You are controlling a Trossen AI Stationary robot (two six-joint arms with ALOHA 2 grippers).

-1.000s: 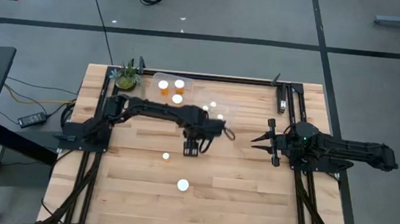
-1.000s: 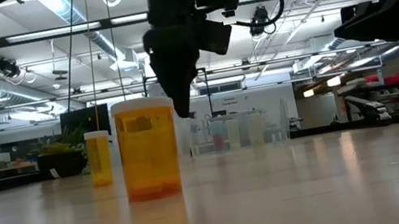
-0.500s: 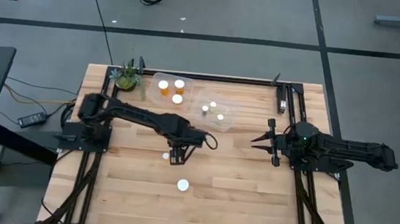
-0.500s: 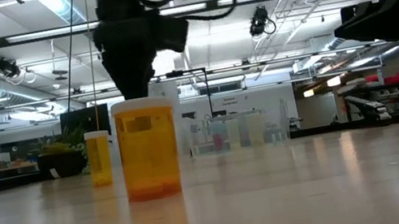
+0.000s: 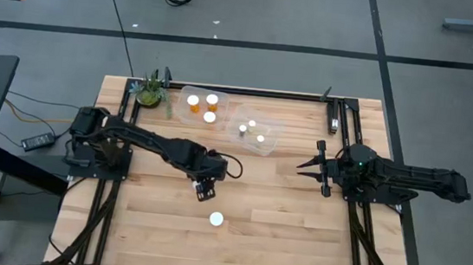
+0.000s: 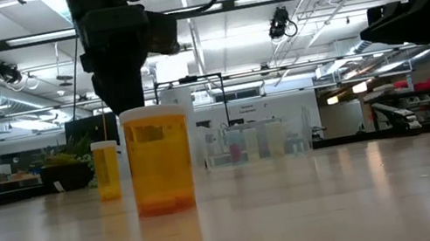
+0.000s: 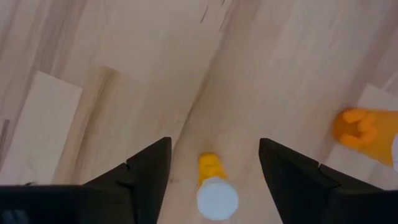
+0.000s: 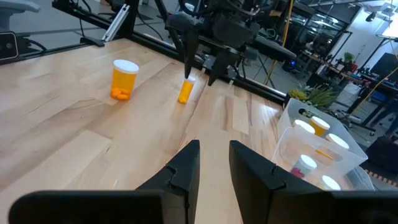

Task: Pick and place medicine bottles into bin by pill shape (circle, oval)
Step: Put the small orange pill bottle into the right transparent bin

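Orange and white-capped, the small bottle [image 7: 214, 186] stood upright on the bare wood of the desk [image 5: 298, 217], and it serves as the landmark for this moment. A second before, the left end effector [image 5: 204, 190] had been up near the two clear bins; it had since swung away from them and across the desk, and now hung directly over the small bottle, hiding it from the overhead camera. Its fingers [image 7: 142, 174] were spread wide, one on each side of the bottle with clear gaps, touching nothing. The shift suggests that the arm had finished at the bins and was lining up its next pick; the grasp itself had not begun.

Just beyond the small bottle, toward the desk's near edge, stood the big bottle [image 5: 216, 219], also upright and untouched, with orange pills visible at its base in the right wrist view. Well away from the small bottle, at the far edge, the left bin [image 5: 186, 93] held three capped bottles and the right bin [image 5: 268, 144] held three smaller ones. The right end effector [image 5: 310, 166] waited off to the side, its fingers apart and empty.
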